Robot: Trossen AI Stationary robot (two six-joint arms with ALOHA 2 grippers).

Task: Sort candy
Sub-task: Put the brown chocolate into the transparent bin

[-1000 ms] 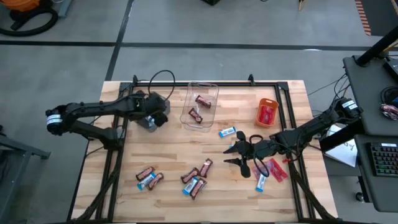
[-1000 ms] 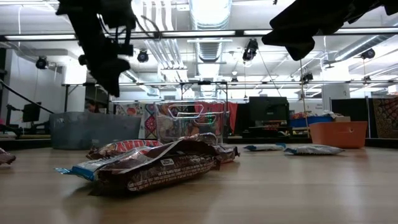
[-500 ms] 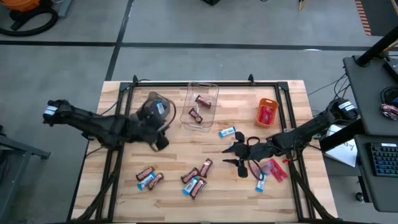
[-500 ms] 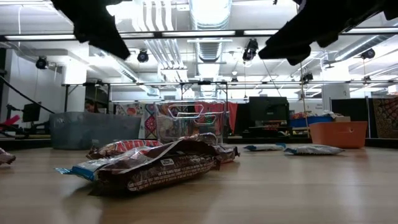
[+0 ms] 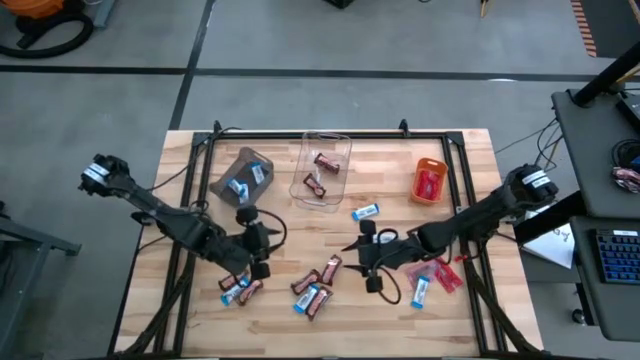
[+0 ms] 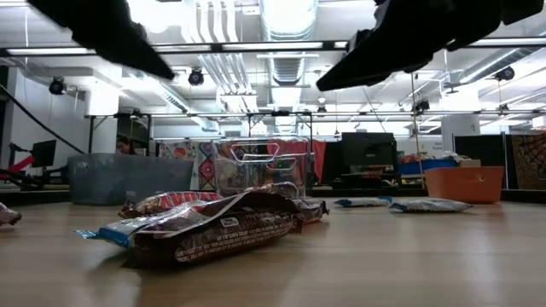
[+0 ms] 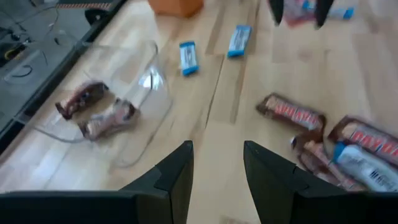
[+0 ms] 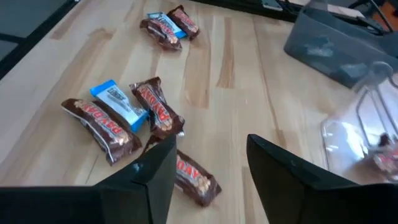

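Hovering above the desk, the left gripper sits toward 8 o'clock of the desk centre, its jaws parted and holding nothing, just beside a small cluster of brown bars with a blue-and-white one among them. The right gripper hangs near the middle of the desk, slightly toward 5 o'clock, jaws partly open and empty, with a central pile of candy lying at its 8 o'clock. In the right wrist view that pile shows as several brown bars around one blue-and-white bar. A clear bin at 12 o'clock holds two brown bars. A grey bin at 10 o'clock holds blue-and-white bars. An orange bin at 2 o'clock holds red candy. One loose blue-and-white bar lies between the clear bin and the right gripper. Another blue-and-white bar and a red bar lie at 4 o'clock, beneath the right arm.
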